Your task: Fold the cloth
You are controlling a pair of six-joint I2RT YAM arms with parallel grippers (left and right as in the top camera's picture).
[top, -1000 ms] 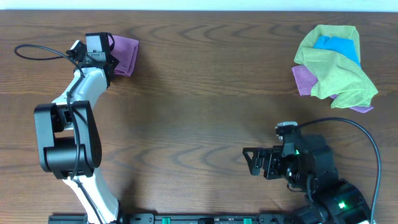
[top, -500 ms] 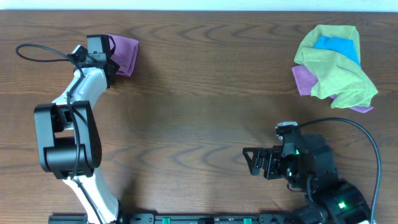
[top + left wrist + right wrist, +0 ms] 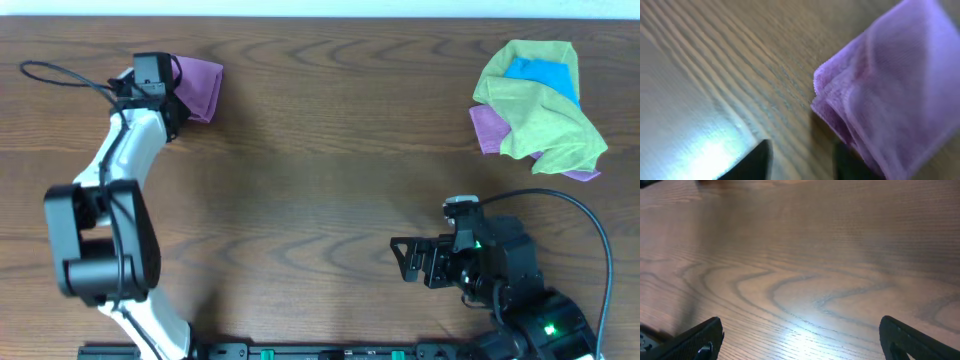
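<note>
A folded purple cloth lies at the far left of the table. In the left wrist view the purple cloth shows as a thick folded corner resting on the wood. My left gripper is at the cloth's left edge. Seen from the left wrist, the left gripper is open, bare wood shows between its dark fingertips, and the right fingertip sits beside the cloth's fold. My right gripper hovers high at the near right, and in its own view the right gripper is wide open over bare wood.
A heap of crumpled cloths, green over blue and purple, lies at the far right. A black cable loops by the left arm. The wooden table stretches between the two arms.
My left gripper has opened and let go of the purple cloth, and the left arm has shifted slightly left. The right arm has not moved.
</note>
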